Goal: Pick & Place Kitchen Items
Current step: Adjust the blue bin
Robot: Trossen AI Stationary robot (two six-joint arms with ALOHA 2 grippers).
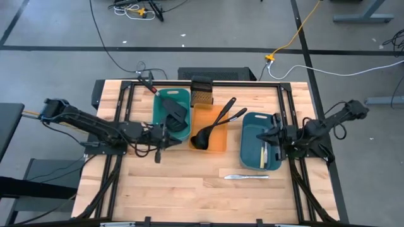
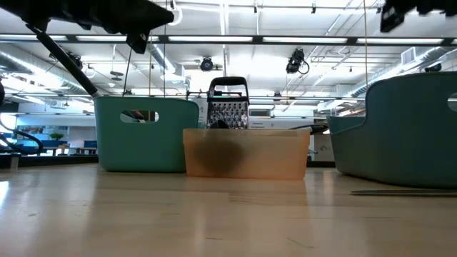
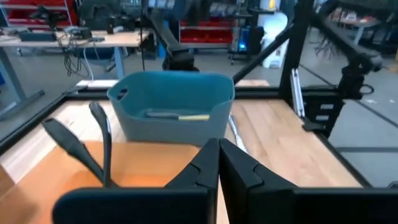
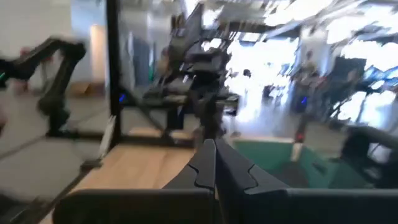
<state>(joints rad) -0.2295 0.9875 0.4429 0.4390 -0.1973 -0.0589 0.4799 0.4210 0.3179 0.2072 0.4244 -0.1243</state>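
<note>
High view, spatula (image 1: 173,112) in teal tray (image 1: 184,94), just beside left gripper (image 1: 169,133) closed jaws

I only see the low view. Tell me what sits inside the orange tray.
Observer: Two black ladles lie in the orange tray, with their handles sticking out past its right rim.
Operator: Now report the teal tray.
Observer: The teal tray holds a black spatula.
Operator: Give me the pincers.
Observer: Both are shut. The left pincer is at the teal tray's near corner, and the right pincer is over the blue tray.
</note>
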